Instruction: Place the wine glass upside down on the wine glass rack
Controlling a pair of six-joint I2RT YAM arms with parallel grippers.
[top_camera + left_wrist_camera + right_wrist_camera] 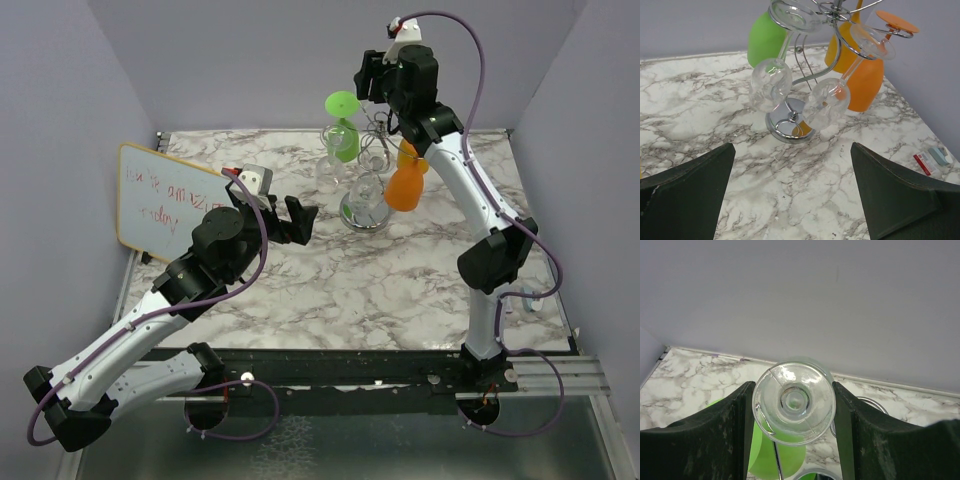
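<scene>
While rack point(362, 213) stands on marble tabletop point(400, 290), lilac walls point(250, 60) surround.

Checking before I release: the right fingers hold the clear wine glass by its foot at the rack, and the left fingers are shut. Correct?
Not quite: the left fingers are wide open and empty, as the left wrist view shows. The rest stands: the right fingers hold the clear wine glass by its foot at the wine glass rack.

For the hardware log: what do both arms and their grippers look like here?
The left arm and right arm have white links, black joints and a looping purple cable. The left gripper and right gripper each have two broad matte black wedge-shaped fingers.
</scene>
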